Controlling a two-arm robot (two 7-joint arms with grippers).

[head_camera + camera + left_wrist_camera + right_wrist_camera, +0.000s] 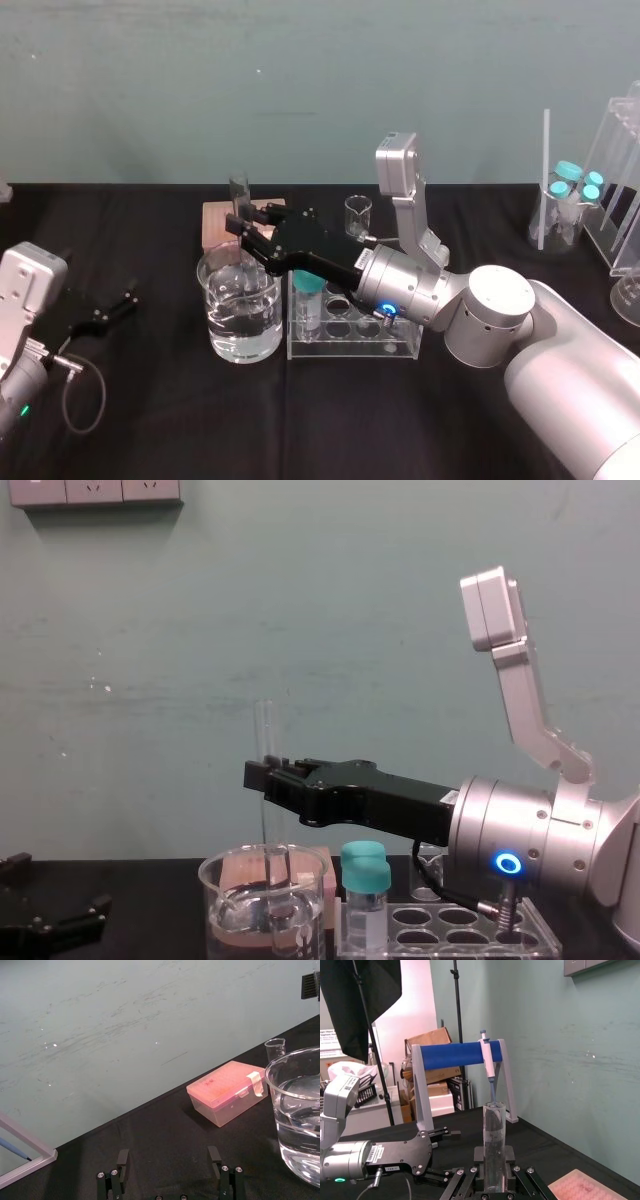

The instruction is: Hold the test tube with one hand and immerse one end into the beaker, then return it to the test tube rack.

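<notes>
Lower left of the head frame: left hand (118, 308) rests parked on the bench (150, 420), open wide and empty. Centre: right hand (245, 228) is clamped on the test tube (264, 730), holding it upright so that its lower end dips into the beaker (240, 325). Right: the test tube rack (402, 345) stands just beside the beaker, ready for the return.

On my black worktop (150, 430) a pink box (218, 225) lies near the far edge, left of the middle, with its lid shut. A tiny clear beaker (358, 215) stands upright to its right, apart from it. Two teal-capped vials stand upright near the middle. At the far right corner I see more teal-capped vials (578, 180) in a glass vessel (556, 232), just beside a clear stand (622, 190). A pipette (487, 1062) hangs on a blue bar (451, 1056).
</notes>
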